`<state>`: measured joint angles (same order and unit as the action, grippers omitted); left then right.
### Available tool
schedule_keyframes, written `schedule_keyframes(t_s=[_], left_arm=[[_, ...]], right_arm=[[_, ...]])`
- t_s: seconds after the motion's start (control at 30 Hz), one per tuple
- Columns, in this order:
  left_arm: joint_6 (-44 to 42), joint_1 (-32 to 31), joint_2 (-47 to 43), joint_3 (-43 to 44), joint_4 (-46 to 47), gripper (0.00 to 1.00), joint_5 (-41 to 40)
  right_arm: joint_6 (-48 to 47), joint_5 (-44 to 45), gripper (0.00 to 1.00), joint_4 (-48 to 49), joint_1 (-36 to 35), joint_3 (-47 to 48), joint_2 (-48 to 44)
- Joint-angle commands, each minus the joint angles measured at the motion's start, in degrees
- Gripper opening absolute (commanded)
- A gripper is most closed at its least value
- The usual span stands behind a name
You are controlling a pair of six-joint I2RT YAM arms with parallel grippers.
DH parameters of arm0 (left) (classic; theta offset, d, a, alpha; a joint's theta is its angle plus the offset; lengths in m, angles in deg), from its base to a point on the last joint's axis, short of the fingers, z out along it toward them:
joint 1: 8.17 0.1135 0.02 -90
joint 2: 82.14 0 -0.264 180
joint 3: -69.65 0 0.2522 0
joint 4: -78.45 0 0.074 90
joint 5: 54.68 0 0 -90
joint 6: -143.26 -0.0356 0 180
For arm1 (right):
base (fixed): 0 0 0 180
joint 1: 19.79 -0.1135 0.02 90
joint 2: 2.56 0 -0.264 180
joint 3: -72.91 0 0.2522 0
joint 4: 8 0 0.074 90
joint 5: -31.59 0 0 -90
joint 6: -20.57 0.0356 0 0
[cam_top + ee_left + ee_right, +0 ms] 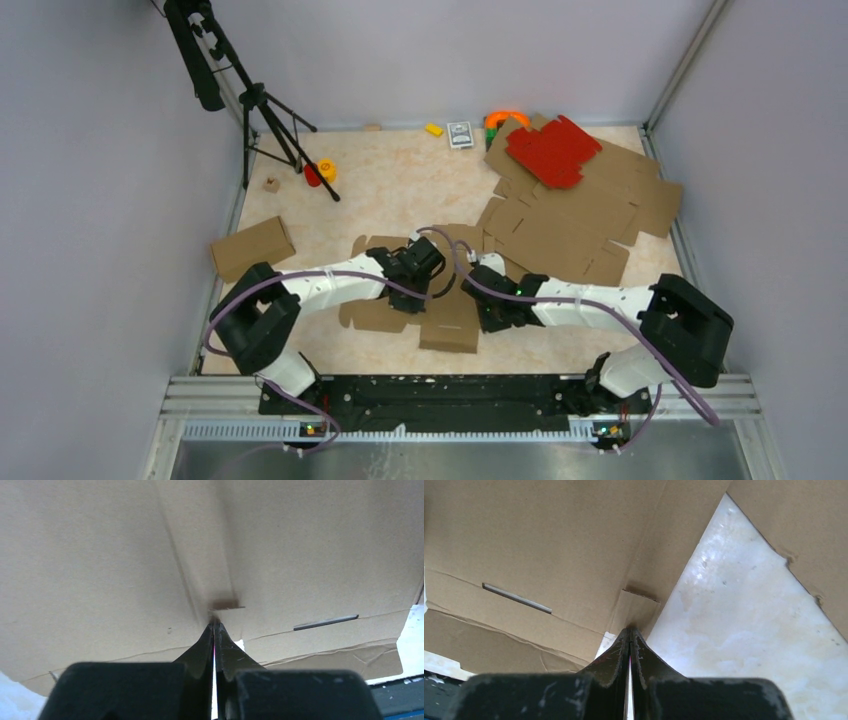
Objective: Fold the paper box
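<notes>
Arms reach inward over the box (450,330), left tool (214,624) and right tool (630,630) shut (empty); wrist views show its slot (326,622).

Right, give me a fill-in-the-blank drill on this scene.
1. Over the paper box, the left gripper and the right gripper are both ____.
2. The die-cut sheet atop the cardboard pile is coloured ____.
3. The tripod stands in the far ____ corner.

Missing words: shut; red; left.
</notes>
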<state>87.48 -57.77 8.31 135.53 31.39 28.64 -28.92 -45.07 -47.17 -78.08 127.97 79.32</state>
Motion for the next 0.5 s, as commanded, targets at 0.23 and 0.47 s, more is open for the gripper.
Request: schedule_keyframes(t_s=[0.23,0.47], left_arm=[[-7.21,6.12,-11.41,12.81,-3.81,0.21,1.25],[-9.90,17.46,-7.86,15.83,1.80,0.42,8.89]], right_arm=[[-8.78,-2.58,0.06,-8.42,8.39,13.25,-6.82],[-12.46,-7.16,0.12,-4.75,16.64,15.38,-7.44]])
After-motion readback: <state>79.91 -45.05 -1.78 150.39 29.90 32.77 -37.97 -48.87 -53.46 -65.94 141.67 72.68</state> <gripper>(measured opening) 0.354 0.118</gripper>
